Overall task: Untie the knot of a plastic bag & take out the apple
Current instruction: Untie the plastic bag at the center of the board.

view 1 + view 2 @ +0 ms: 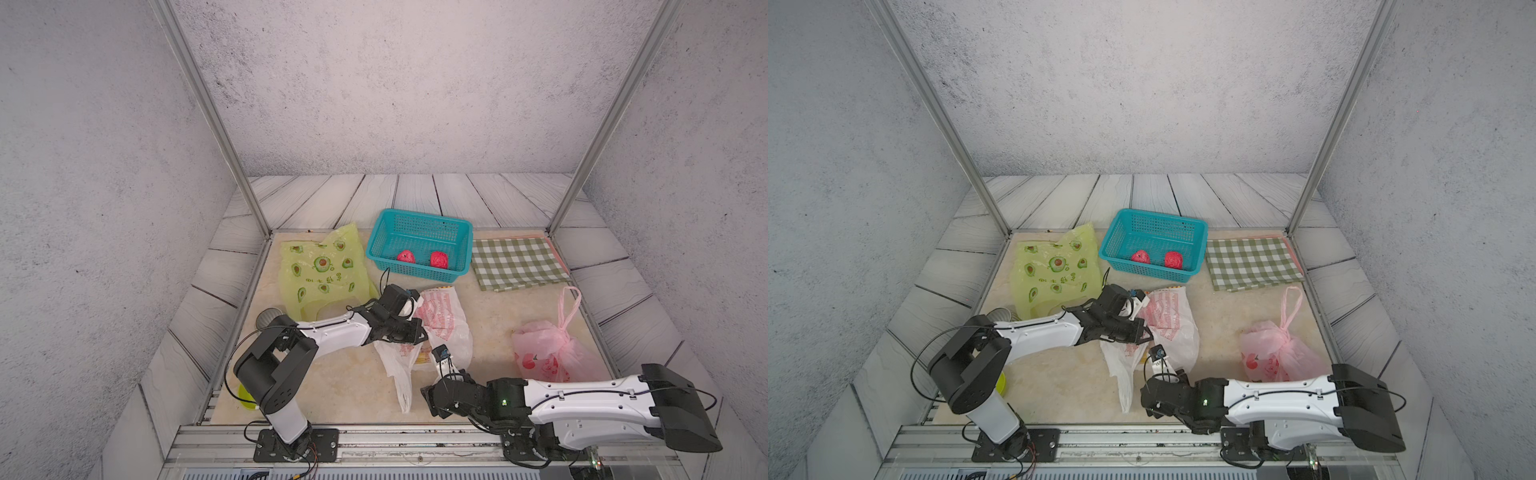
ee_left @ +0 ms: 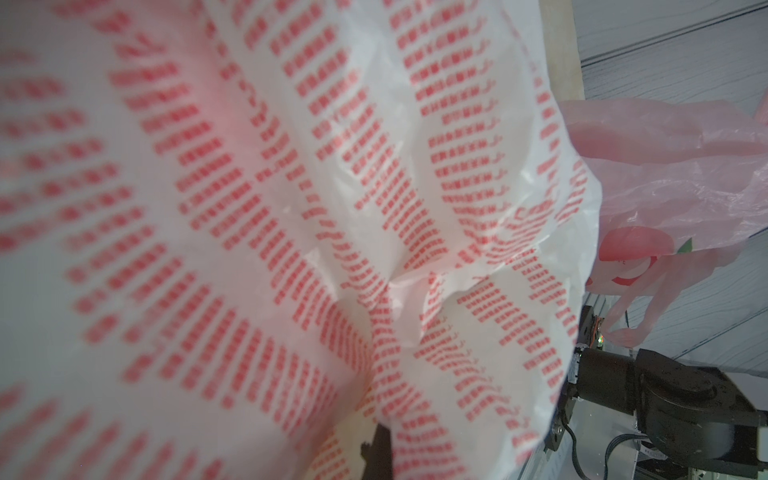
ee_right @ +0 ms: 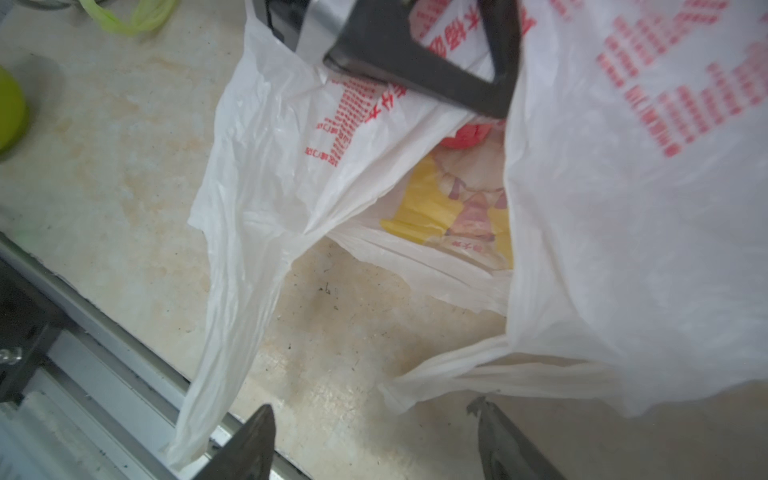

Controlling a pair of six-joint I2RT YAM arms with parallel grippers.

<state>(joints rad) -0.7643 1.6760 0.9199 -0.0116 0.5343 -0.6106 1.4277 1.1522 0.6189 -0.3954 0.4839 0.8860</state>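
Note:
A white plastic bag (image 1: 444, 320) with red print lies mid-table in both top views. My left gripper (image 1: 419, 332) is shut on its upper edge and holds the mouth up; the bag (image 2: 291, 208) fills the left wrist view. The two handles hang loose and apart, one (image 3: 232, 299) trailing toward the front rail, and no knot shows on it. A bit of red apple (image 3: 465, 135) shows deep in the bag's mouth, above a yellow printed patch. My right gripper (image 3: 372, 411) is open over bare table just in front of the mouth, holding nothing.
A teal basket (image 1: 415, 270) at the back holds two red apples (image 1: 406, 257). A flat yellow-green avocado bag (image 1: 322, 270) lies back left, a green-check cloth (image 1: 519, 262) back right. A knotted pink bag (image 1: 548, 353) sits beside my right arm. The metal front rail (image 3: 124, 374) is close.

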